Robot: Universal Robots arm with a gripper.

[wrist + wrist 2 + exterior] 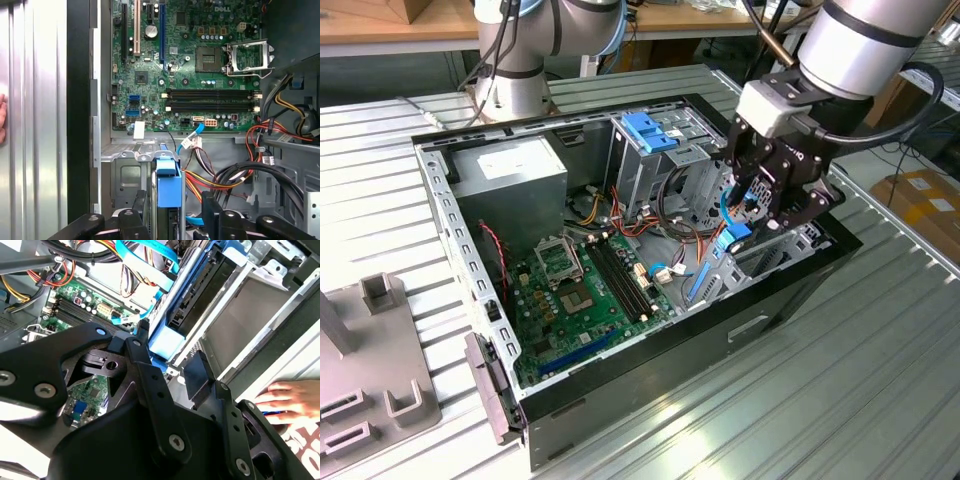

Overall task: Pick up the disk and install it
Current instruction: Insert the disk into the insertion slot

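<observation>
Gripper [748, 205] is part open around the disk's blue carrier, fingers [210, 212] on both sides, inside the open computer case [470, 260] at the drive bay by its front edge. Motherboard [190, 65] lies just beyond. A hand [290, 400] rests outside the case.

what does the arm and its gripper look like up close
The arm is a thick silver-grey tube with a dark band and a black cable looping beside it. A pale grey boxy block sits at its wrist. Below that, the gripper is matte black, built of flat angular link plates joined by silver screws and round pivot pins, as both wrist views show. Its fingers are black and blocky.
</observation>
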